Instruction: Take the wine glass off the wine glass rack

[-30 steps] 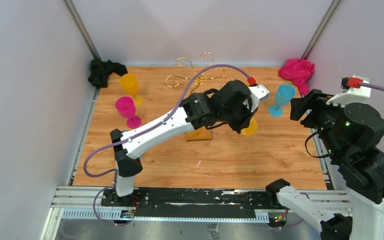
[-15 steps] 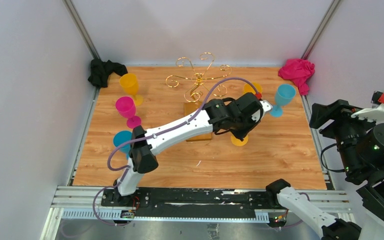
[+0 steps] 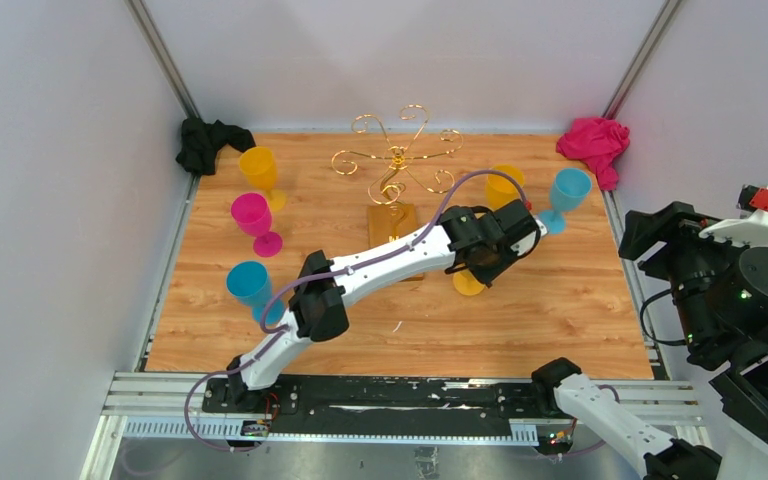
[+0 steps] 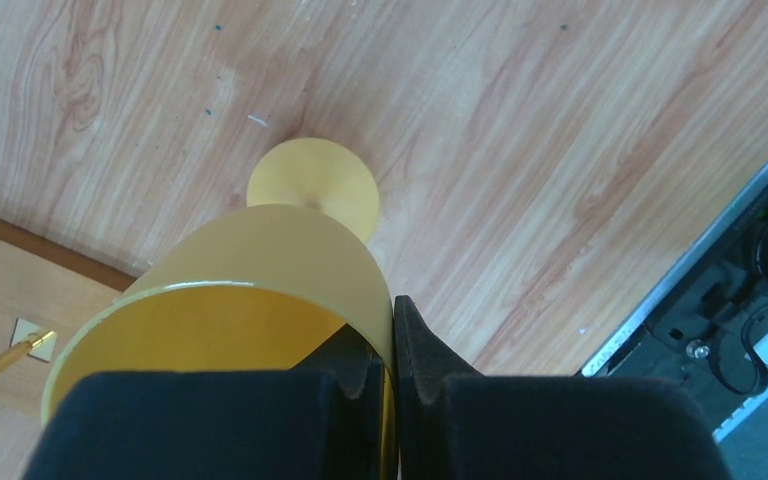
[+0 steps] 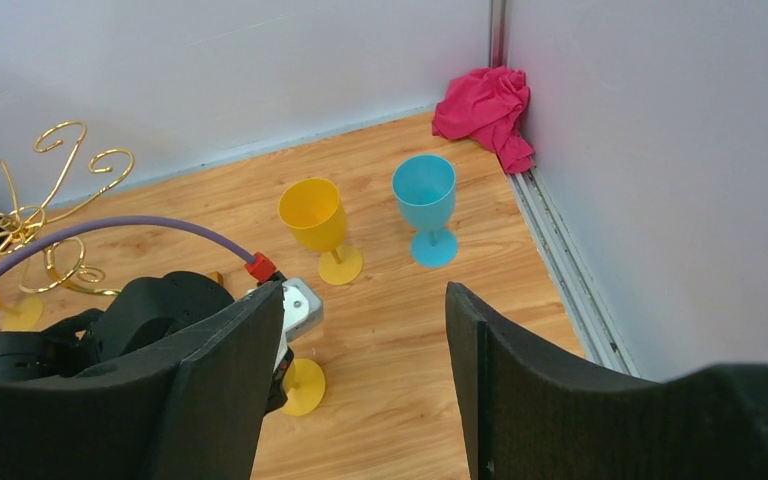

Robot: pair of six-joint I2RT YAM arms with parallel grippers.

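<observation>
Wood-grain bench (image 3: 560, 320): the wrist cam shows the left hand (image 4: 392, 360) pinching the yellow plastic wine glass (image 4: 280, 250) by its rim. The foot seems to sit just right of the gold wire wine glass rack (image 3: 397, 160). The right hand (image 5: 360, 320) is partly open.

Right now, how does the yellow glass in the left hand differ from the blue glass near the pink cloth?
The yellow glass is pinched at its rim by the left hand; the blue glass stands free. The yellow glass is near the wine glass rack; the blue glass is by the pink cloth. Both are stemmed goblets.
</observation>
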